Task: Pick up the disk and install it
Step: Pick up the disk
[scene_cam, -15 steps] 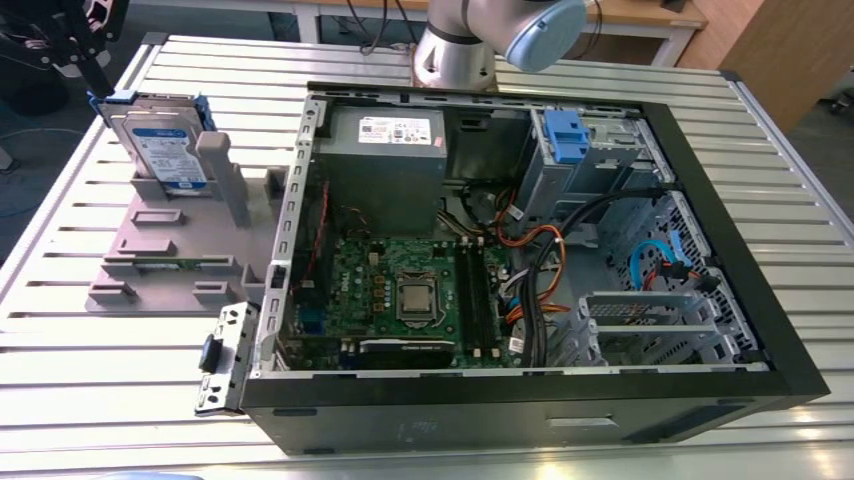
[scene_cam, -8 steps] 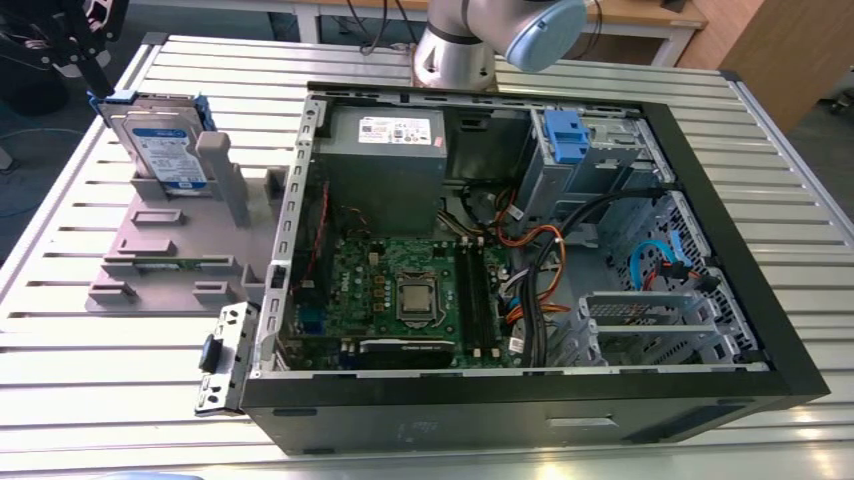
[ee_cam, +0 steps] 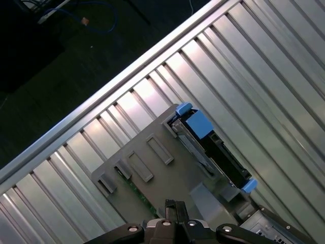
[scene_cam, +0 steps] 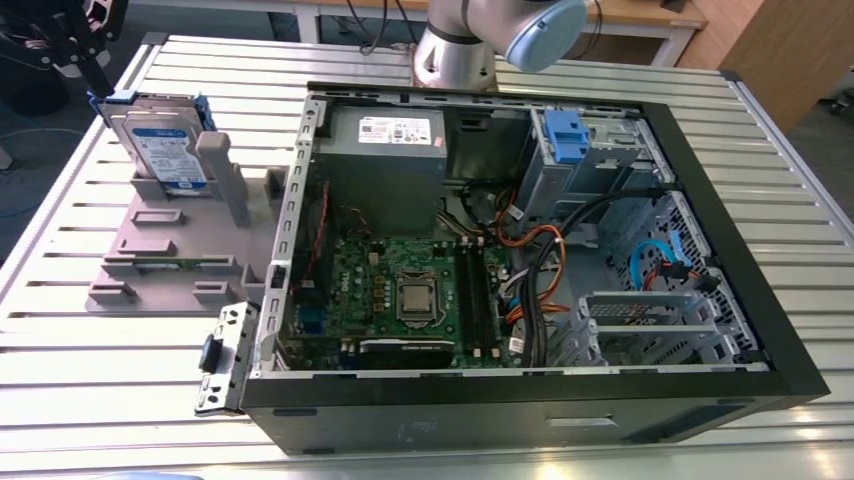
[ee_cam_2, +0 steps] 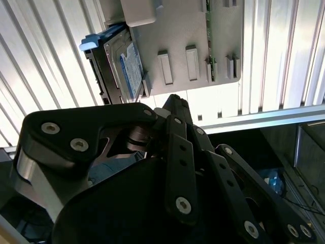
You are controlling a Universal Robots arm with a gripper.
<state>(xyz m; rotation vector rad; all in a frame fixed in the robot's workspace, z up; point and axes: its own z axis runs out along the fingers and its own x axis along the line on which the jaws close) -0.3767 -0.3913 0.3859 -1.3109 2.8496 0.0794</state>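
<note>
The disk (scene_cam: 163,145) is standing on edge in a slot at the far end of the grey fixture (scene_cam: 160,250), with its labelled face turned outward and its blue bracket showing along the top edge. The fixture is lying flat on the ribbed metal worktop (scene_cam: 80,360). The open computer case (scene_cam: 534,400) is sitting just beside the fixture, toward the exterior view's right.

The gripper (ee_cam: 170,204) is hovering above the fixture, apart from the disk and touching nothing. In the first wrist view the jaws are sitting together, with nothing between them. In the second wrist view the disk (ee_cam_2: 129,66) is appearing beyond the gripper tip, seated at the edge of the fixture (ee_cam_2: 177,30). The arm (scene_cam: 467,40) is rising behind the case, on the side away from the camera.
</note>
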